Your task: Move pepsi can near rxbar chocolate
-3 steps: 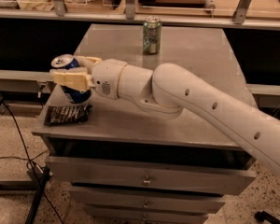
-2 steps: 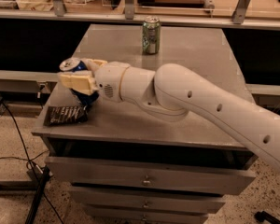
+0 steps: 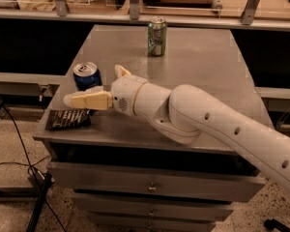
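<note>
Blue with a silver top, the blue can (image 3: 87,75) now stands upright on the surface (image 3: 198,66) near its front left corner as the camera sees it. A moment ago the tool (image 3: 94,88) was clamped around it. Since then the fingers have spread apart: one pale finger (image 3: 89,100) lies low across the front of the can, and the tip of the other pokes up behind and to the side of it. That reads as a release, with the can's weight now on the surface rather than in the grip. The dark snack bar (image 3: 67,119) lies flat just in front of the can at the surface's edge. Whether the two touch is hidden by the near finger, but they are clearly close, so the task looks all but done. What remains is to draw the tool back without knocking the can over. The green can (image 3: 157,36) stands well apart at the far side, untouched. Everything sits on the dull grey metal top of a cabinet with drawers (image 3: 150,185). Behind it run a rail and a shelf on metal posts, and black cables (image 3: 19,163) trail over the speckled floor beside it.
</note>
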`<control>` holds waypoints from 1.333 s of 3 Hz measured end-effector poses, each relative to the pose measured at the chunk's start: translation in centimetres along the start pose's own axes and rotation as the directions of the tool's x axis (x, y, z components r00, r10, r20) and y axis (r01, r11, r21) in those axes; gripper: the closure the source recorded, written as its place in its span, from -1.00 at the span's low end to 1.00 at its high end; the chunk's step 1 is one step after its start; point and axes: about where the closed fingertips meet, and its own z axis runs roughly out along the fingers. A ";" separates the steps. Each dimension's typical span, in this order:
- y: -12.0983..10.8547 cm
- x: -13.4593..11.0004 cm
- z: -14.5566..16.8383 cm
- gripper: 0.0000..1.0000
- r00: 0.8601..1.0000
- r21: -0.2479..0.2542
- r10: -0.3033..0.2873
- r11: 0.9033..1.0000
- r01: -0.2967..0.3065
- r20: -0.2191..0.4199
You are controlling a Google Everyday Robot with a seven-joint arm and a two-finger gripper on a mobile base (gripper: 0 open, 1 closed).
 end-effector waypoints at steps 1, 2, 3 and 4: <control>-1.4 0.3 -2.2 -1.00 1.000 0.051 -0.001 0.999 0.002 -0.018; -3.3 -1.2 -5.4 -1.00 0.995 0.093 -0.074 0.992 0.080 -0.072; -5.6 -2.5 -7.9 -1.00 0.984 0.057 -0.141 0.987 0.148 -0.104; -7.7 -4.1 -9.1 -1.00 0.982 -0.014 -0.190 0.982 0.190 -0.009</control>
